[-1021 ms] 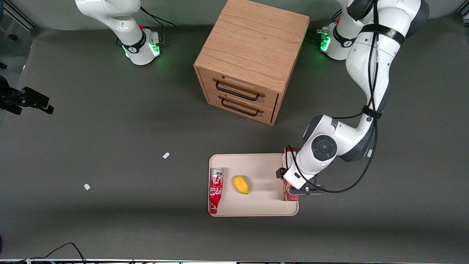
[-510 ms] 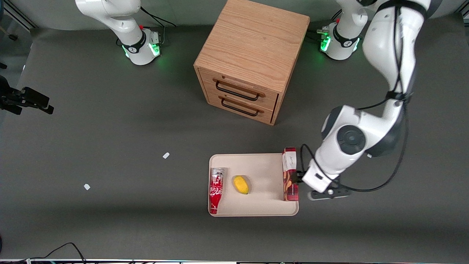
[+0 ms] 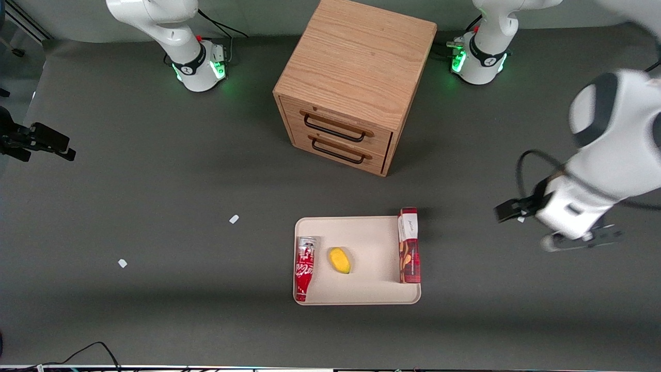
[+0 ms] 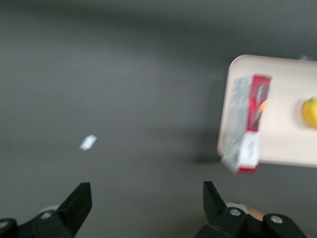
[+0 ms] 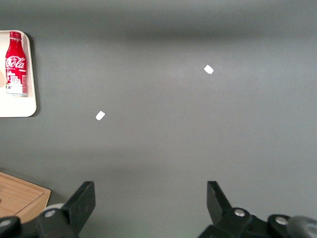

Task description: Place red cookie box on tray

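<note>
Red cookie box (image 3: 408, 246) lying flat on tray (image 3: 361, 292), along the tray edge toward the working arm's end of the bench (image 3: 155, 206). Label end farther from front camera, sticking out just past the tray rim; wrist view shows that end overhanging the rim (image 4: 241, 157). Rest of box supported on tray surface. Judged: placement essentially done, nothing visibly left except clearing the arm; slight overhang noted as only doubt about a clean result.

Also on tray: soda bottle (image 3: 304, 267) lying at the edge toward the parked arm's end, yellow fruit (image 3: 340, 260) between bottle and box, apart from both. Wooden drawer cabinet (image 3: 356, 82) farther from front camera than tray, both drawers shut. Two small white scraps (image 3: 234, 219) on bench toward parked arm's end.

Gripper (image 3: 508, 211) well apart from box and tray, toward working arm's end of bench, raised off the surface. Fingers (image 4: 79, 203) spread wide in wrist view, nothing between them — released, empty. Wrist pointed so camera looks down at bare bench, tray at edge of view. Arm blurred in front view, judged in motion.
</note>
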`<state>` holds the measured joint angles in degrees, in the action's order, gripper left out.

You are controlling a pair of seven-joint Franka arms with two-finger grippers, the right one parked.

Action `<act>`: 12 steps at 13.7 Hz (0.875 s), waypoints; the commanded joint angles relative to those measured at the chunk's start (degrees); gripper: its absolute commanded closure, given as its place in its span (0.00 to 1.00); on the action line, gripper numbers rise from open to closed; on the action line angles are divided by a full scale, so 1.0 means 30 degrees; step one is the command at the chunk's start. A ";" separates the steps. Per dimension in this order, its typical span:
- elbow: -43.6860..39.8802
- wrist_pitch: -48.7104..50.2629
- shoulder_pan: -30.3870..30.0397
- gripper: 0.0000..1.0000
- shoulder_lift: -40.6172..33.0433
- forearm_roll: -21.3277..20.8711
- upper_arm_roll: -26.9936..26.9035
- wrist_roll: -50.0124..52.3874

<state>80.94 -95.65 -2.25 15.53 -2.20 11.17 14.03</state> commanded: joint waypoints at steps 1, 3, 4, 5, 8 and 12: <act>0.2573 0.1031 -0.0391 0.00 -0.3235 0.0353 -0.1139 -0.2967; 0.4183 0.1557 -0.0363 0.00 -0.5110 0.0353 -0.2195 -0.4785; 0.4684 0.1909 -0.0362 0.00 -0.5787 0.0353 -0.2606 -0.5112; 0.4834 0.2260 -0.0362 0.00 -0.6228 0.0353 -0.2871 -0.5203; 0.4806 0.2498 -0.0362 0.00 -0.6672 0.0353 -0.3283 -0.6168; 0.4748 0.2146 -0.0333 0.00 -0.6702 0.0382 -0.3401 -0.6493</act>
<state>94.02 -88.40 -3.60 -3.41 -1.64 1.41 -4.02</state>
